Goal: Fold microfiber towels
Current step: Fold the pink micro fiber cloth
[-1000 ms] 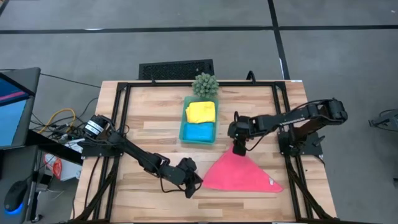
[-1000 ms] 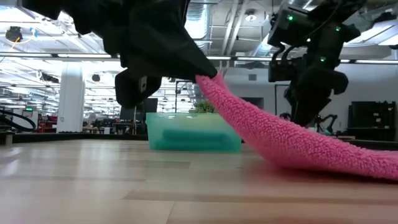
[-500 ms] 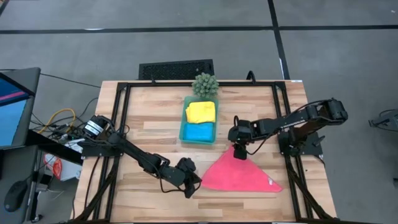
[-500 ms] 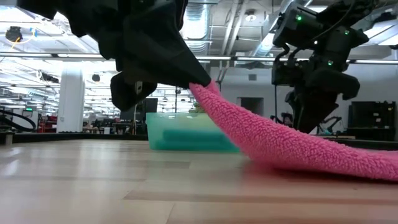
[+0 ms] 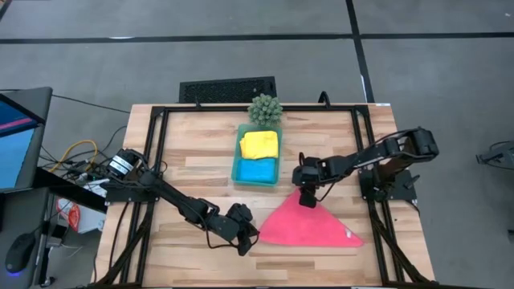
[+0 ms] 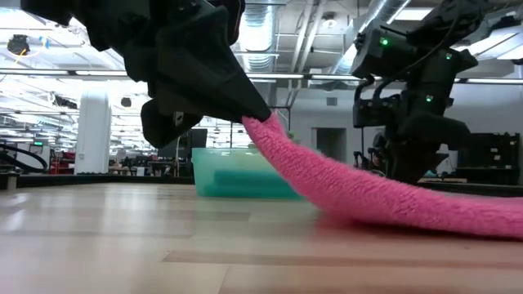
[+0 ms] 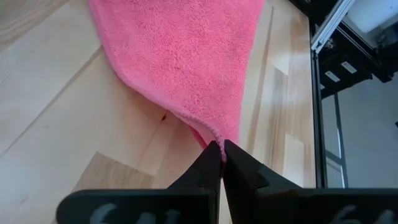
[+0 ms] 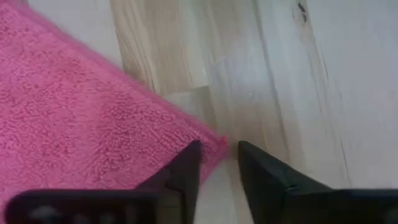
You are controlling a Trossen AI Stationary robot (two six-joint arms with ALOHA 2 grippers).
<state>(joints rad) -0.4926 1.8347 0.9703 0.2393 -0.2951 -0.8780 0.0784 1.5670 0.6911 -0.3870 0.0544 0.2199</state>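
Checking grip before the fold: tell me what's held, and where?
Left end effector pinches the pink towel at its corner; right end effector straddles another corner, unclosed.

Both my arms are matte black, built of slim jointed links with dark cables looped along them. My left claw (image 7: pixel 222 152) ends in two thin, tapered black fingers. My right arm's wrist housing (image 6: pixel 409 61) carries small green indicator lights.

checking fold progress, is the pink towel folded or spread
Partly folded: the pink towel lies as a triangle, one corner lifted in the shut left gripper.
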